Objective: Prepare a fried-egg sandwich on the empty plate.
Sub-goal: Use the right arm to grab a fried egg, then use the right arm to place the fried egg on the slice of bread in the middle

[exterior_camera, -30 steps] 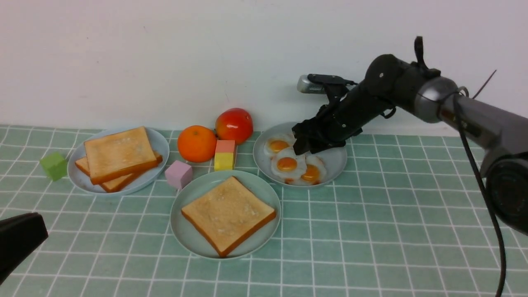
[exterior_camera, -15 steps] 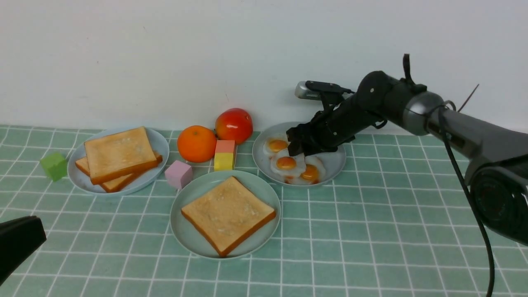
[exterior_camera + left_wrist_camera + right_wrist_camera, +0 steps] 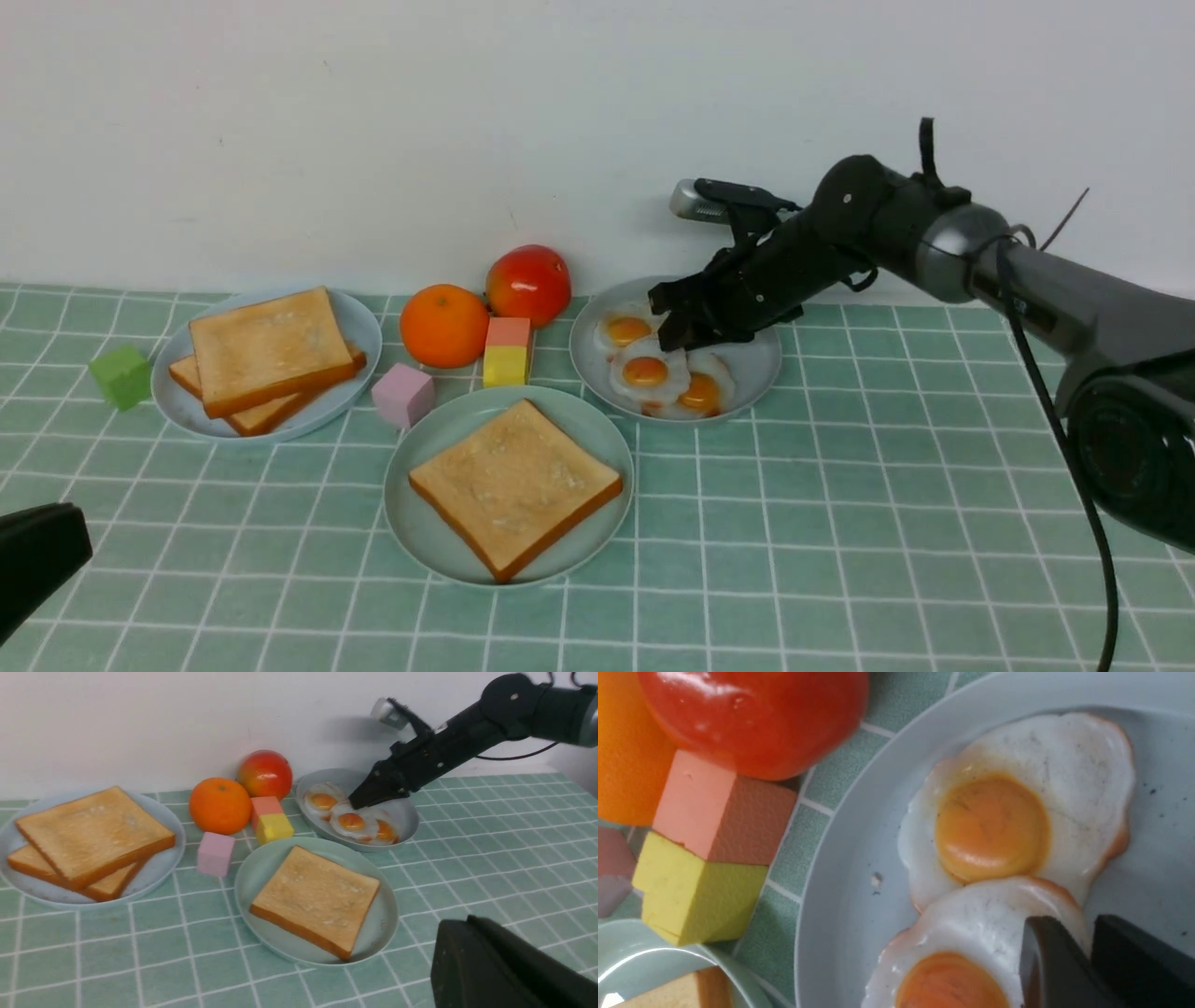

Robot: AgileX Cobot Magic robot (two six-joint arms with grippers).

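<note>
Broadly, the bench (image 3: 840, 523) with its green squared cloth carries all the things, and the stack is only begun. The mint plate (image 3: 411, 532) stands in the front middle, nearest to the robot, and holds one toast slice (image 3: 513, 485) lying flat, with nothing on top of it yet. The grey plate (image 3: 756, 359) stands behind it and a little to the robot's right, the two rims close but apart. Three fried eggs lie on it, overlapping. The middle egg (image 3: 644, 371) is the one at the right claw (image 3: 674, 329).

This claw reaches in slanted from the right, and its tip is at the back rim of this egg. In the right wrist view its fingers (image 3: 1045, 961) are drawn almost together. The white rim of the egg runs into the narrow slit between them, so the claw appears to pinch this rim.

The egg is nearly round, so no long axis matters. What matters is the direction: from the claw, the toast lies toward the robot and to its left, a short way over both rims. The right arm is clearly the nearer one. The left claw (image 3: 37, 560) shows only as a dark shape at the near left corner, well apart from the plates. It is shut.
</note>
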